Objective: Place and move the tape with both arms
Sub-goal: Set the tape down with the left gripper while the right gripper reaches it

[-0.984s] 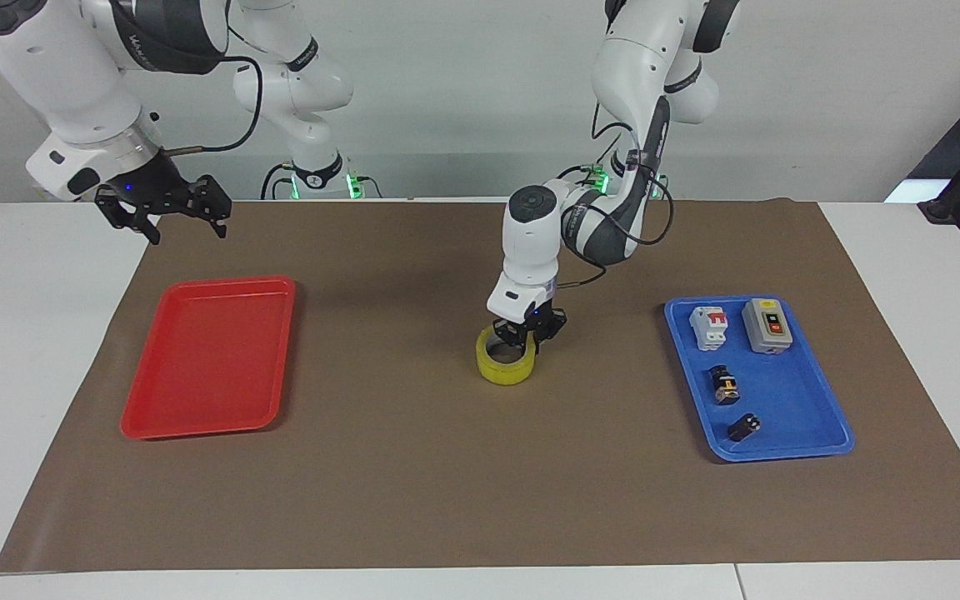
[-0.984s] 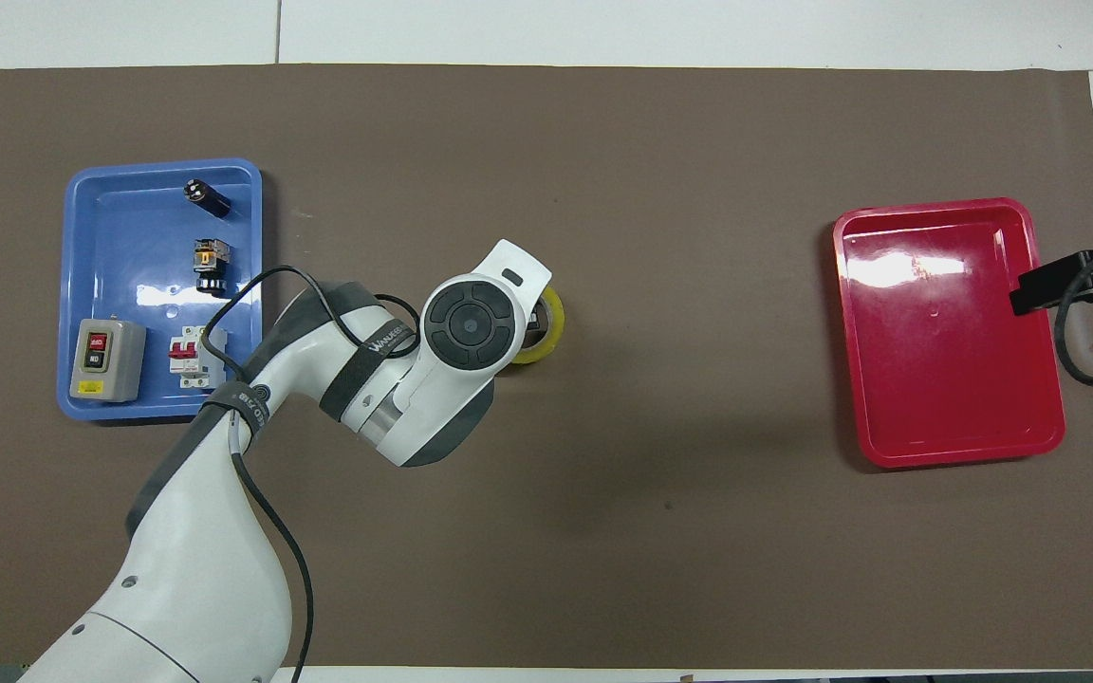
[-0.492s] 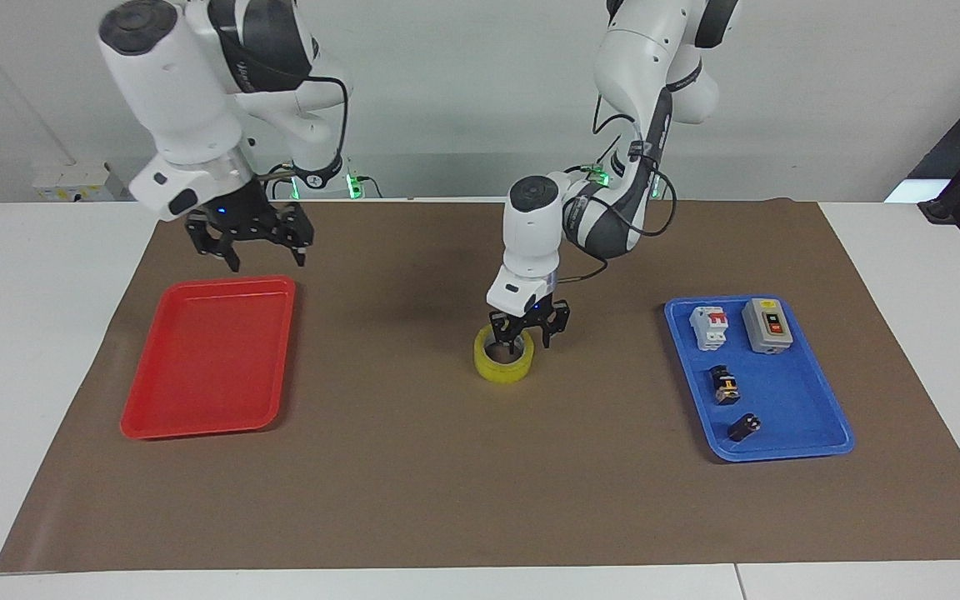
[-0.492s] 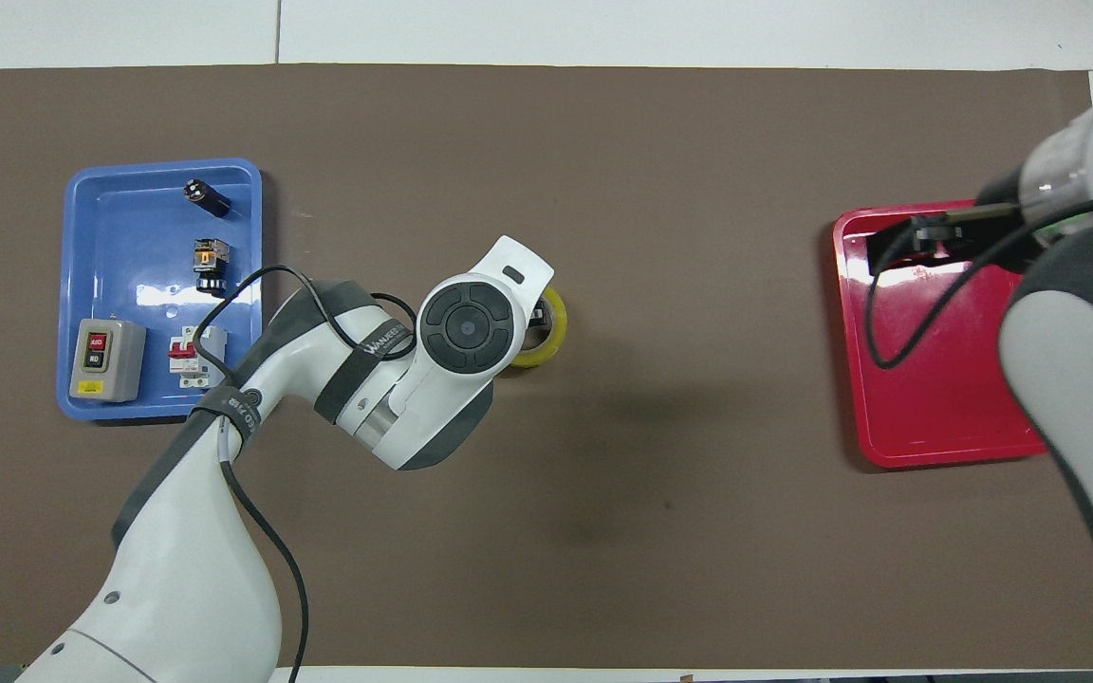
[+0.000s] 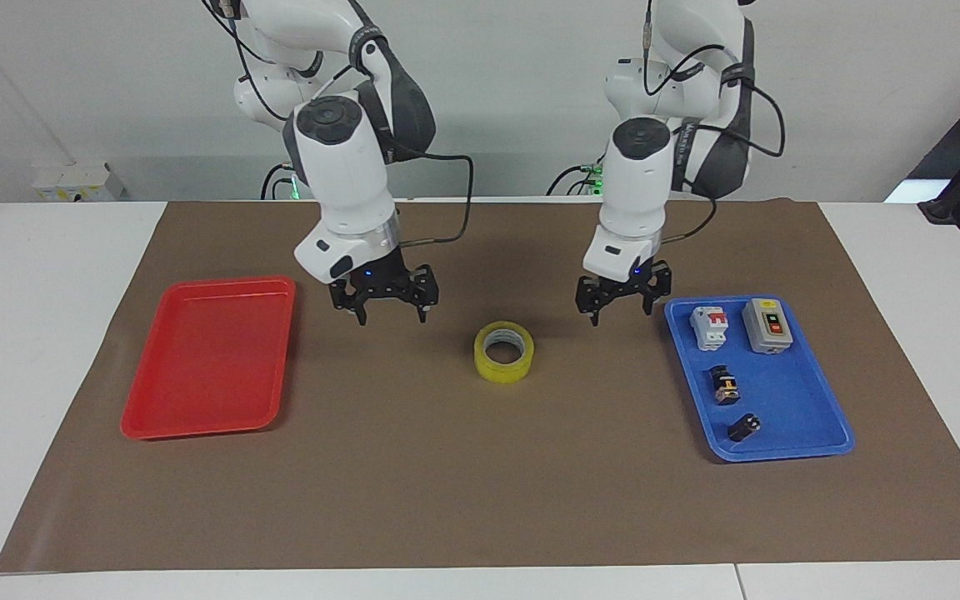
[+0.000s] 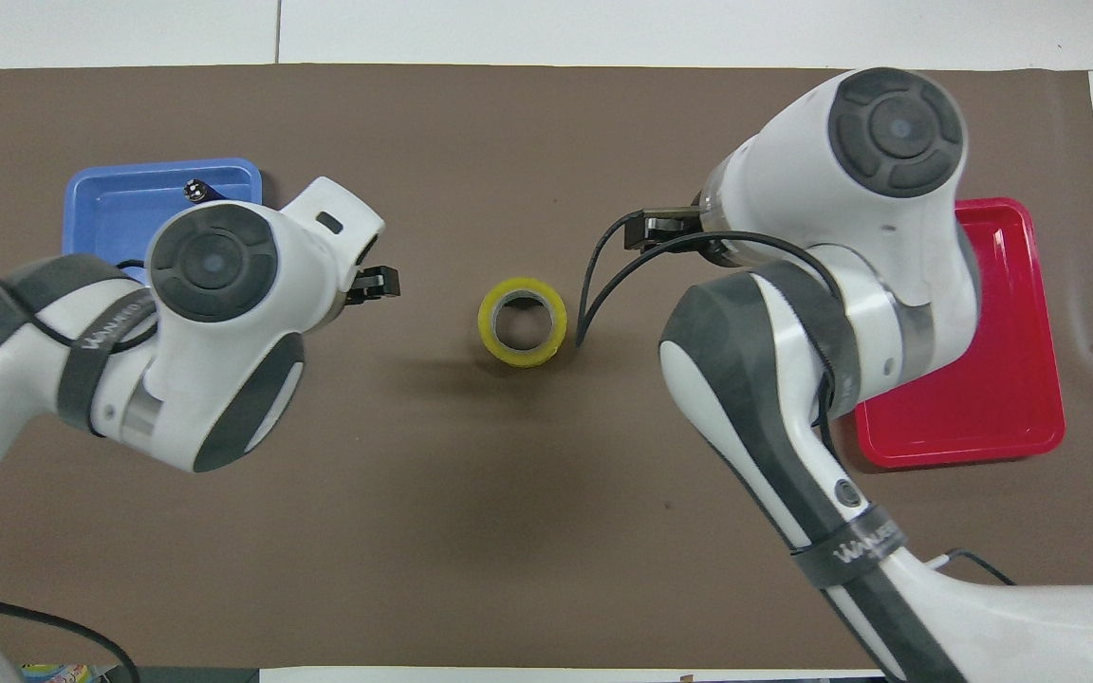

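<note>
The tape (image 5: 503, 352) is a yellow roll with a white core. It lies flat on the brown mat near the table's middle, and it also shows in the overhead view (image 6: 522, 323). My left gripper (image 5: 623, 315) is open and empty, raised over the mat between the tape and the blue tray. In the overhead view the left gripper (image 6: 374, 284) is mostly hidden under its wrist. My right gripper (image 5: 392, 318) is open and empty, raised over the mat between the tape and the red tray. Only part of the right gripper (image 6: 662, 230) shows in the overhead view. Neither gripper touches the tape.
A blue tray (image 5: 788, 417) at the left arm's end holds a white breaker (image 5: 707, 327), a grey switch box (image 5: 767, 325) and two small black parts (image 5: 725, 386). An empty red tray (image 5: 205, 358) lies at the right arm's end. The brown mat (image 5: 480, 483) covers the table.
My left gripper let go of the tape, rose and moved toward the blue tray. My right arm swung in from the red tray's end toward the tape. The tape stays on the mat.
</note>
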Robot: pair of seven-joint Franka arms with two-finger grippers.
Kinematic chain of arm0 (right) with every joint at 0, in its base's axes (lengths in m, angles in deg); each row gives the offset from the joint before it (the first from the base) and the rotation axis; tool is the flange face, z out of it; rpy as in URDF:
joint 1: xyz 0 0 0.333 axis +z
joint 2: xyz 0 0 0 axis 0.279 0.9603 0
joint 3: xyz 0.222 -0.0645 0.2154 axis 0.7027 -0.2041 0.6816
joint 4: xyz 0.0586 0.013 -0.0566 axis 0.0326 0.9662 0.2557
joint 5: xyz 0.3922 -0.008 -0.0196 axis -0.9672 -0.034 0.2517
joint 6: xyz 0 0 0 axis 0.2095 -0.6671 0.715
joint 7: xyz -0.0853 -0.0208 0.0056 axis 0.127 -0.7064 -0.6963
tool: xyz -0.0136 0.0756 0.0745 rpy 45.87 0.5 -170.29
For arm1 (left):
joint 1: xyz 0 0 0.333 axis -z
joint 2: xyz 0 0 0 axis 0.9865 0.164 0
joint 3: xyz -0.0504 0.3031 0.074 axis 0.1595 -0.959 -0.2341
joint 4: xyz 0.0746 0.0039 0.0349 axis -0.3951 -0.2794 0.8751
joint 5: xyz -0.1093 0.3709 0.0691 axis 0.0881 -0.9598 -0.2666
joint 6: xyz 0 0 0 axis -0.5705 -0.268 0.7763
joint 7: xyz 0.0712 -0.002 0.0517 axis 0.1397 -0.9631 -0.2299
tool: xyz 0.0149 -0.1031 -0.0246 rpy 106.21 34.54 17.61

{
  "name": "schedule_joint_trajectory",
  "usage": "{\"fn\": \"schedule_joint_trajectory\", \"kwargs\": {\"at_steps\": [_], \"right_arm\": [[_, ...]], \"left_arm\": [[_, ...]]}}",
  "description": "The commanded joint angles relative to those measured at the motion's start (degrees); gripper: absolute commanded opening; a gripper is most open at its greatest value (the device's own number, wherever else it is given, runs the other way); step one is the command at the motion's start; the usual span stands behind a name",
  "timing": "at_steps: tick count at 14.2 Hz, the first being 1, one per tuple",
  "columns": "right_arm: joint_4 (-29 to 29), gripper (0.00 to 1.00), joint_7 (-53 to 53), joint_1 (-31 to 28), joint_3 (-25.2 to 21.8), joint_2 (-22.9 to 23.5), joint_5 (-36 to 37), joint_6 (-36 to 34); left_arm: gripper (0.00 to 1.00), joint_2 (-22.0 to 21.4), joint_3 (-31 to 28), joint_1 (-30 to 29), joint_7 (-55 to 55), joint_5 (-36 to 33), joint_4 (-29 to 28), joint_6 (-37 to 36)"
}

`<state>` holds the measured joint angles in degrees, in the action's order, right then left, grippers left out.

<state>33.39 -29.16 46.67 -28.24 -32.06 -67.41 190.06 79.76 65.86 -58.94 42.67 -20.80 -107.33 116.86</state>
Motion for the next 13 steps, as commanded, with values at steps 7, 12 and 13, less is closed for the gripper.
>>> {"fn": "schedule_joint_trajectory", "kwargs": {"at_steps": [7,12,13], "right_arm": [[6.87,1.0,-7.0,9.07,-0.21,8.85,-0.2,13.22],[12.06,0.73,-7.0,9.35,-0.13,7.8,-0.2,17.71],[12.06,0.64,-7.0,9.35,-0.13,7.8,-0.37,17.97]], "left_arm": [[1.0,-3.83,-0.19,-16.34,26.63,9.84,10.81,-16.32],[1.0,-3.56,-0.28,-21.53,26.64,13.09,18.22,-28.01],[1.0,-4.09,-0.19,-22.15,26.72,13.09,17.69,-28.9]]}}
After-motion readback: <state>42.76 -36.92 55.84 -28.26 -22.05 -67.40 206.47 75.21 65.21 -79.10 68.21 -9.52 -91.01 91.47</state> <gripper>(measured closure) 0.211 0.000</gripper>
